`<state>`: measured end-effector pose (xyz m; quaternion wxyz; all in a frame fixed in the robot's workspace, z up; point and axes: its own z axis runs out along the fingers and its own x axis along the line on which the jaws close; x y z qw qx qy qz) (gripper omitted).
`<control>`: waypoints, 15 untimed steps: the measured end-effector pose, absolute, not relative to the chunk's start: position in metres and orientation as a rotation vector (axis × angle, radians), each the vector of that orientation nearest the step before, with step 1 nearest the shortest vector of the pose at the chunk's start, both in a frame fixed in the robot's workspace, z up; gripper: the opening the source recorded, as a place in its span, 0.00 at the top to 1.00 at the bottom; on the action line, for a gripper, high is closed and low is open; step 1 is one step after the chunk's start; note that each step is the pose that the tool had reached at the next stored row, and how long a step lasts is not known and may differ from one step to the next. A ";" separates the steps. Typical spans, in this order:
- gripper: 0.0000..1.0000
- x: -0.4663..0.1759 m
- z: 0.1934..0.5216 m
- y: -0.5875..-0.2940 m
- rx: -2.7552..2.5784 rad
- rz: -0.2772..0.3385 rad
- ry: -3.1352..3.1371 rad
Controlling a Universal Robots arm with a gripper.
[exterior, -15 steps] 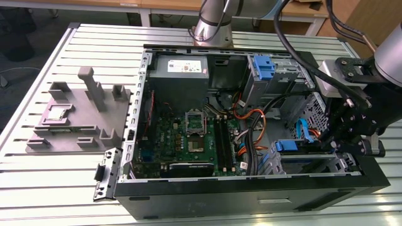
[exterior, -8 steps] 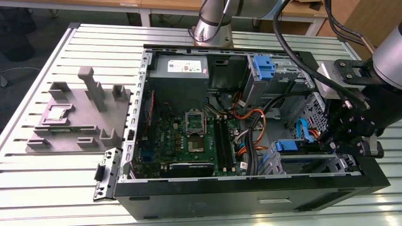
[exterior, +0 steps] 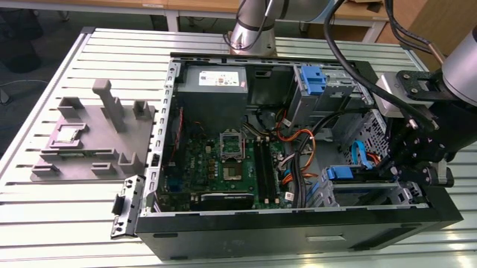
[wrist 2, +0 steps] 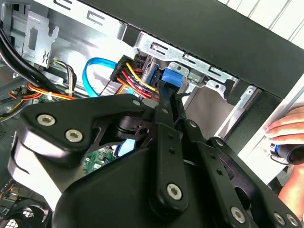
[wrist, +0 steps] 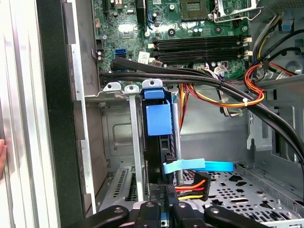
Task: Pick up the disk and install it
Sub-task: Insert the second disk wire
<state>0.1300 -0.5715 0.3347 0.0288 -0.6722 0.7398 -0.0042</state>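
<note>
Gripper [wrist 2: 164,102] is reaching into the drive bay [wrist: 116,142]; I am judging its fingers pinched narrow on the disk [wrist: 158,121], standing seated there. Seating it squarely is calling for care.

No legible text (labels unreadable)

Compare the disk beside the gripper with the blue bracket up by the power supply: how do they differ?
The disk sits in the bay right at the gripper; the blue bracket sits in the bay beside the power supply, away from the gripper. The disk has coloured wires and a blue cable at its end; I see none plugged into the blue bracket. Both show blue plastic.
</note>
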 end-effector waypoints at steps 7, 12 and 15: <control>0.84 0.130 0.335 -0.571 -2.074 -0.012 2.282; 0.84 0.130 0.339 -0.572 -2.074 -0.012 2.282; 0.84 0.130 0.339 -0.571 -2.074 -0.013 2.282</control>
